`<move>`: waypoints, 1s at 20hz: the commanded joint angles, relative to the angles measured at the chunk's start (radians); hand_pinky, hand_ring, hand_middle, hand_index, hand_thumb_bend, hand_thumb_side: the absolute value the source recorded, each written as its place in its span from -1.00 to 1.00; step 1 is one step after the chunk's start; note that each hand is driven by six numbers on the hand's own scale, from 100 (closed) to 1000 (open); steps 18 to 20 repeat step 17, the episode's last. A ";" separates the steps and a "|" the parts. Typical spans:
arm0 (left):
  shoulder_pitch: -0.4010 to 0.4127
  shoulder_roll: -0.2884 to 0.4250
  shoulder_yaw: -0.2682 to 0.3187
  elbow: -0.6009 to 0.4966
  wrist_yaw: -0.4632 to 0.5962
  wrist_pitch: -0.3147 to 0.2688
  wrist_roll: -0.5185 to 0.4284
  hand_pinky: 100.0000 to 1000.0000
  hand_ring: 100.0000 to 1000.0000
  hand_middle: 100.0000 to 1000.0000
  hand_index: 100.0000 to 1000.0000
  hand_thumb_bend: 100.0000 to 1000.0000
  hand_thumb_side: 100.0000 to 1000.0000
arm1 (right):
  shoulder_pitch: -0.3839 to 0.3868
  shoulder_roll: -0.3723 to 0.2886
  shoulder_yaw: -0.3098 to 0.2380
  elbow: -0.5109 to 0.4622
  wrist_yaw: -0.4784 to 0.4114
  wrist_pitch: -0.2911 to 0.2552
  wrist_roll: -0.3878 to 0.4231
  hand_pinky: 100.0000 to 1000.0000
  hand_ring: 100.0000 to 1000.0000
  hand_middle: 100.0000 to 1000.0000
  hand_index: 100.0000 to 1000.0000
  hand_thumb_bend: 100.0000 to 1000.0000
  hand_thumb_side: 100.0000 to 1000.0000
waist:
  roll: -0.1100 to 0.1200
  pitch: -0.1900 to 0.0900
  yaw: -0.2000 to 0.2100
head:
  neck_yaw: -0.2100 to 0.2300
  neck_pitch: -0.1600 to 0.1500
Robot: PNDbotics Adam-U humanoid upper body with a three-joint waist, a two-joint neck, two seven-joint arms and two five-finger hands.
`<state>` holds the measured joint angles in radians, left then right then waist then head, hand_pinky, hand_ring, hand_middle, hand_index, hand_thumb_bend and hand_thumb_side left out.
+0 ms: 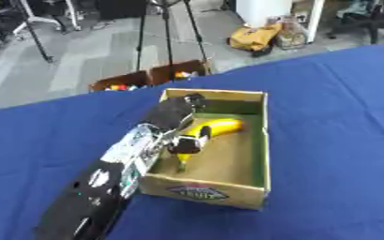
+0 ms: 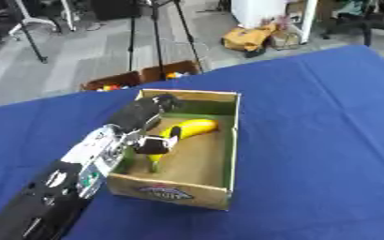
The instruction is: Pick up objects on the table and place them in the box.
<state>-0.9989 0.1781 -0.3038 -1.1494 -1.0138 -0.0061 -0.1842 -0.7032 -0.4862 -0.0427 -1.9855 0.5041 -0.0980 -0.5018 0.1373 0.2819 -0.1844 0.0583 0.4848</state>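
Logging, largest first: desk (image 1: 335, 140), blue-covered. Box (image 1: 265, 140), cardboard. My left hand (image 1: 179, 110) reaches inside; whether its fingers pinch anything, I cannot tell. Banana (image 1: 216, 126) lies in box, just beside the hand, long axis up-right.

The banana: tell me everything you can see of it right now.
The banana is yellow and curved, with a darker green-tipped end pointing toward the box's near wall. It lies inside the cardboard box, across the middle of the floor. The left hand reaches over the left wall and covers its middle; whether the fingers grip it is unclear.
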 commanded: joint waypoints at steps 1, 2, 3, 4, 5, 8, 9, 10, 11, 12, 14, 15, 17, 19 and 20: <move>-0.028 0.038 0.023 -0.114 0.079 0.025 0.005 0.04 0.45 0.64 0.82 -1.00 -0.15 | -0.009 -0.011 -0.008 -0.015 -0.001 0.000 -0.005 0.40 0.69 0.52 0.80 -1.00 1.00 | -0.012 -0.027 0.003 | -0.006 0.014; -0.031 0.045 0.032 -0.154 0.119 0.039 0.016 0.01 0.42 0.62 0.82 -1.00 0.01 | -0.009 -0.012 -0.008 -0.015 -0.001 0.000 -0.005 0.40 0.69 0.52 0.80 -1.00 1.00 | -0.011 -0.027 0.004 | -0.007 0.018; -0.035 0.056 0.041 -0.196 0.163 0.054 0.028 -0.01 0.41 0.61 0.81 -1.00 0.06 | -0.008 -0.013 -0.008 -0.015 -0.001 -0.001 -0.005 0.40 0.69 0.52 0.80 -1.00 1.00 | -0.010 -0.028 0.005 | -0.009 0.022; -0.040 0.071 0.049 -0.240 0.209 0.068 0.040 -0.04 0.39 0.60 0.81 -1.00 0.19 | -0.007 -0.014 -0.008 -0.015 -0.001 -0.001 -0.005 0.40 0.69 0.52 0.80 -1.00 1.00 | -0.010 -0.029 0.007 | -0.013 0.026; -0.044 0.087 0.058 -0.284 0.257 0.083 0.052 -0.04 0.38 0.59 0.81 -1.00 0.22 | -0.006 -0.016 -0.009 -0.015 0.000 0.000 -0.006 0.40 0.69 0.52 0.80 -1.00 1.00 | -0.009 -0.029 0.008 | -0.017 0.030; -0.046 0.126 0.080 -0.393 0.396 0.129 0.074 -0.10 0.34 0.55 0.81 -1.00 0.30 | -0.004 -0.017 -0.009 -0.015 0.000 0.000 -0.007 0.40 0.69 0.53 0.80 -1.00 1.00 | -0.007 -0.031 0.012 | -0.026 0.049; -0.042 0.135 0.087 -0.427 0.455 0.141 0.082 -0.12 0.32 0.54 0.82 -1.00 0.37 | -0.004 -0.018 -0.009 -0.015 0.000 0.000 -0.007 0.40 0.69 0.53 0.80 -1.00 1.00 | -0.008 -0.031 0.014 | -0.030 0.061; -0.036 0.144 0.094 -0.461 0.518 0.153 0.094 -0.14 0.30 0.53 0.82 -1.00 0.42 | -0.004 -0.018 -0.009 -0.015 0.000 -0.001 -0.008 0.40 0.69 0.53 0.80 -1.00 1.00 | -0.008 -0.031 0.015 | -0.034 0.073; -0.029 0.153 0.105 -0.495 0.580 0.165 0.113 -0.15 0.30 0.53 0.82 -1.00 0.45 | -0.004 -0.019 -0.010 -0.015 0.000 -0.001 -0.009 0.40 0.69 0.53 0.80 -1.00 1.00 | -0.009 -0.031 0.018 | -0.039 0.086; -0.021 0.163 0.114 -0.527 0.641 0.176 0.136 -0.15 0.29 0.53 0.83 -1.00 0.50 | -0.004 -0.020 -0.011 -0.015 0.001 -0.001 -0.010 0.40 0.69 0.53 0.80 -1.00 1.00 | -0.011 -0.032 0.021 | -0.041 0.095; -0.007 0.179 0.131 -0.587 0.758 0.191 0.186 -0.15 0.29 0.52 0.83 -1.00 0.60 | -0.004 -0.021 -0.012 -0.015 0.002 0.000 -0.011 0.40 0.69 0.53 0.80 -1.00 1.00 | -0.013 -0.032 0.027 | -0.043 0.106; 0.000 0.187 0.142 -0.618 0.813 0.194 0.216 -0.15 0.29 0.52 0.83 -1.00 0.63 | -0.004 -0.021 -0.012 -0.015 0.002 -0.001 -0.012 0.40 0.69 0.53 0.80 -1.00 1.00 | -0.014 -0.033 0.031 | -0.042 0.112; 0.016 0.205 0.167 -0.676 0.907 0.192 0.280 -0.12 0.31 0.52 0.84 -1.00 0.70 | -0.003 -0.023 -0.014 -0.015 0.003 -0.001 -0.013 0.40 0.69 0.53 0.80 -1.00 1.00 | -0.017 -0.034 0.042 | -0.043 0.120; 0.016 0.205 0.167 -0.676 0.907 0.192 0.280 -0.12 0.31 0.52 0.84 -1.00 0.70 | -0.003 -0.023 -0.014 -0.015 0.003 -0.001 -0.013 0.40 0.69 0.53 0.80 -1.00 1.00 | -0.017 -0.034 0.042 | -0.043 0.120; 0.016 0.205 0.167 -0.676 0.907 0.192 0.280 -0.12 0.31 0.52 0.84 -1.00 0.70 | -0.003 -0.023 -0.014 -0.015 0.003 -0.001 -0.013 0.40 0.69 0.53 0.80 -1.00 1.00 | -0.017 -0.034 0.042 | -0.043 0.120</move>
